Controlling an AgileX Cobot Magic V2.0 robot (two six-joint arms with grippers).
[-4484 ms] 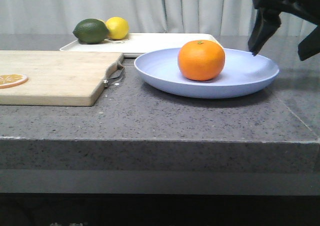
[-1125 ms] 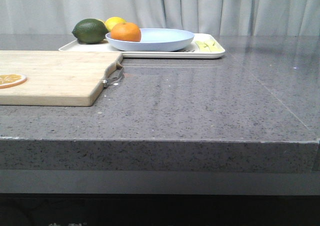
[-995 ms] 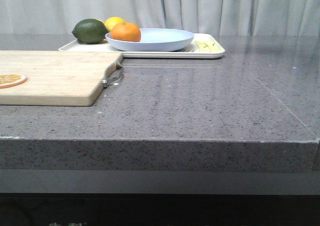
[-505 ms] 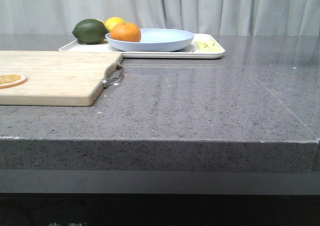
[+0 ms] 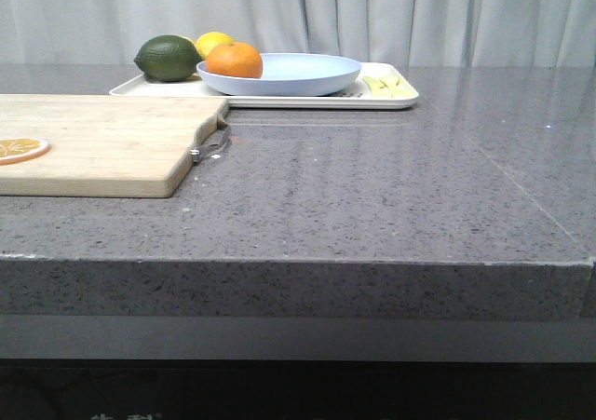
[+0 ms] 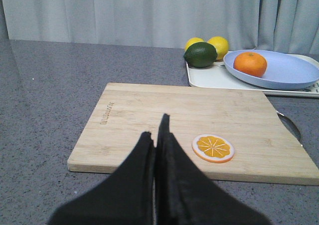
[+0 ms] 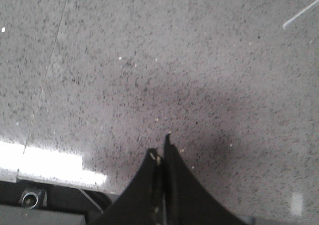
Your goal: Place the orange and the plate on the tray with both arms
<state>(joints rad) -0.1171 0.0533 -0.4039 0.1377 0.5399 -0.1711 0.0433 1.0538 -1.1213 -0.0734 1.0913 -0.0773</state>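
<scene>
Left gripper (image 6: 158, 130) hanging above the bench with its black fingers (image 6: 144, 150) pressed together, holding nothing. Right gripper (image 7: 162, 150) pointing down at the bench near its front edge, fingers (image 7: 172, 160) likewise closed tip to tip and gripping nothing.

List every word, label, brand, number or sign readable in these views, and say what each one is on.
Cutting board: a short engraved brand mark runs along its edge near one corner, too small and blurred to read.
Below the counter's front edge: pale characters at the bottom of the front view, cut off by the frame, unreadable.
Orange, plate, tray, lime, lemons: no text visible.
</scene>
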